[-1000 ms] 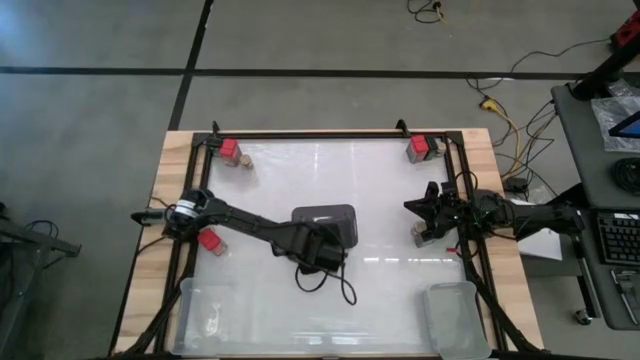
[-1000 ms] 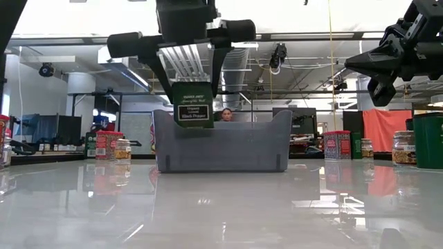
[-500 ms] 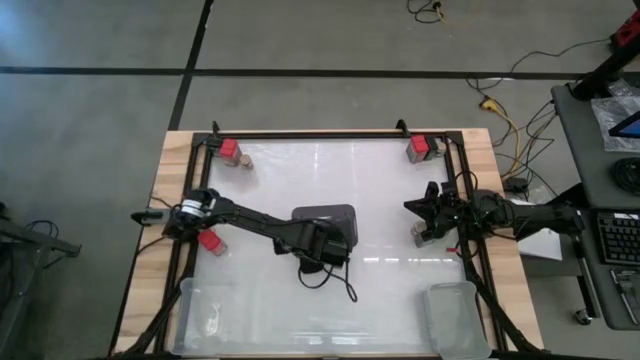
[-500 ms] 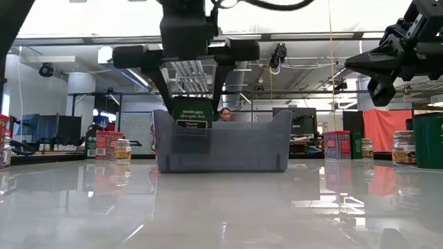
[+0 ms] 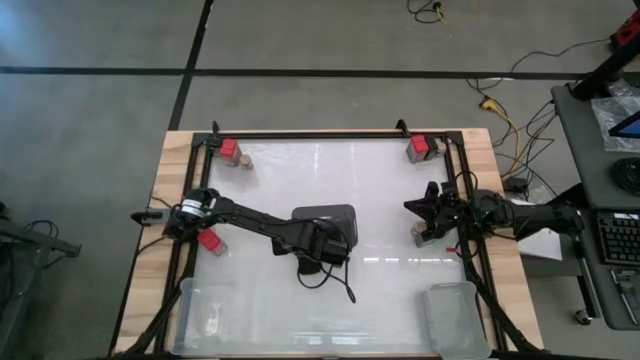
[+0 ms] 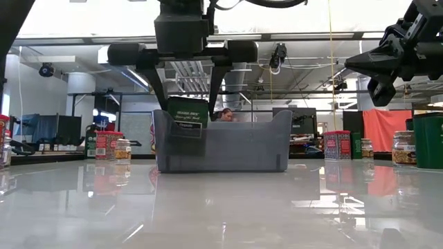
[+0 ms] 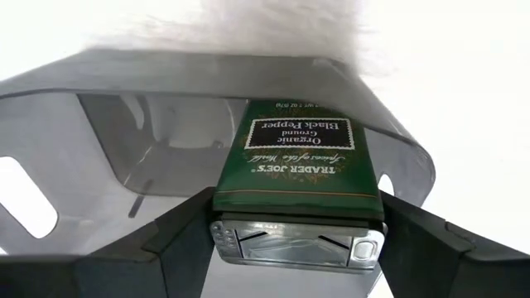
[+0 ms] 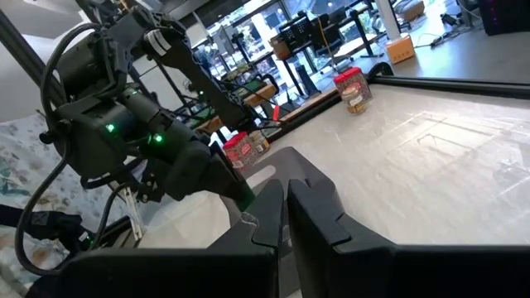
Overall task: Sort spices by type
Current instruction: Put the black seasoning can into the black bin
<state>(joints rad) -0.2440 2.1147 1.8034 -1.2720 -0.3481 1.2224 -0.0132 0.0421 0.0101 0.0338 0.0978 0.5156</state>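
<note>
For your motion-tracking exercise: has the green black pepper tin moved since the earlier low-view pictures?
Yes. Held by the left gripper, the green black pepper tin has sunk lower, partly behind the grey bin's rim.

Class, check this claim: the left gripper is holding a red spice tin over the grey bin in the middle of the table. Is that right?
Not quite. The tin in the left gripper is green, a black pepper tin, not red; the left wrist view shows it. The rest stands: it is held over the grey bin mid-table.

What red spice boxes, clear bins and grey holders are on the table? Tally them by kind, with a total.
red spice boxes: 3
clear bins: 2
grey holder: 1
Total: 6
</note>
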